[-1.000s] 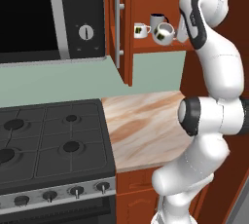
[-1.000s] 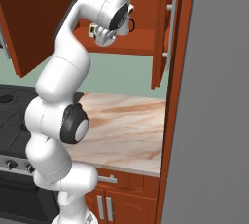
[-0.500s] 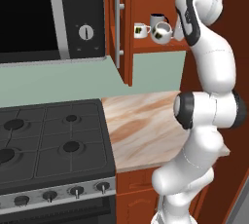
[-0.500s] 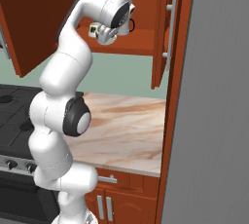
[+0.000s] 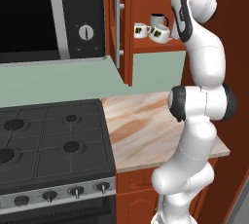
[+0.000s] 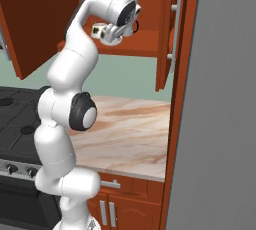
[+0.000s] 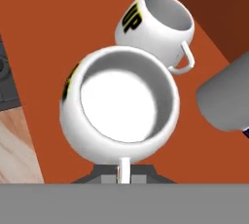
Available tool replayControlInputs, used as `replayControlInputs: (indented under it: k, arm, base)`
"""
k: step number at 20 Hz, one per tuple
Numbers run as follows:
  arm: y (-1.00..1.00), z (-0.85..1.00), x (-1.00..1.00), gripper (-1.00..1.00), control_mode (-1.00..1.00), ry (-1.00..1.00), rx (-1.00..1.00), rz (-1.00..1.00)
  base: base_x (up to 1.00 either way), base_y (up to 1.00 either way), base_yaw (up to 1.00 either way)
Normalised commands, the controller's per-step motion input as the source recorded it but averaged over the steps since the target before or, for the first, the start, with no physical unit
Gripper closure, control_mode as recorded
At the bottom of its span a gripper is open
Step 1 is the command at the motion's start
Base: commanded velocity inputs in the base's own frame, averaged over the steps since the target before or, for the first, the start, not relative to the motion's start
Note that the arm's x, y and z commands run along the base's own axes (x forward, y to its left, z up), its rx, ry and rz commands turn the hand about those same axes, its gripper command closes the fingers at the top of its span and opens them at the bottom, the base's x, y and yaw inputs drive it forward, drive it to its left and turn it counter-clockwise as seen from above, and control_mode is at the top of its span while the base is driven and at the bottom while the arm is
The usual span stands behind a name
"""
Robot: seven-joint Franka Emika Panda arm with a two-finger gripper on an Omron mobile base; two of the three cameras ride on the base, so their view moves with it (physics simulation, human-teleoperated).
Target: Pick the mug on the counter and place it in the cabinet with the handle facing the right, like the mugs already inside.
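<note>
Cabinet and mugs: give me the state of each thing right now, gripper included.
cabinet: door open.
squat mug: tilted, held at its handle above the cabinet shelf, beside the other mugs.
gripper: shut on the squat mug's handle.
straight-sided white mug: on the shelf.
grey mug: on the shelf.
counter: no mug on it.

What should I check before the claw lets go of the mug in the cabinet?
1. Claw shut on the mug: ok.
2. Mug over the cabinet shelf: ok.
3. Mug resting flat on the shelf: not yet.
4. Mug apart from the straighter-sided white mug: cannot tell, they overlap in the hand view.
5. Mug apart from the grey mug: ok.
6. Handle facing right like the others: cannot tell.
</note>
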Motion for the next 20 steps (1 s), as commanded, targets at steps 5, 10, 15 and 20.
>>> replayControlInputs:
  k: [5, 10, 15, 20]
  arm:
    - [-0.06, 0.0, 0.23, 1.0, -1.0, 0.06, 0.0, 0.0]
    - [-0.04, 0.0, 0.2, 1.0, -1.0, 0.04, 0.0, 0.0]
    - [-0.03, 0.0, 0.14, 1.0, -1.0, 0.0, 0.0, 0.0]
    - [-0.19, 0.0, 0.0, 1.0, -1.0, 0.0, 0.0, 0.01]
  base:
    - [0.0, 0.0, 0.0]
    - [0.0, 0.0, 0.0]
    - [0.0, 0.0, 0.0]
    - [0.0, 0.0, 0.0]
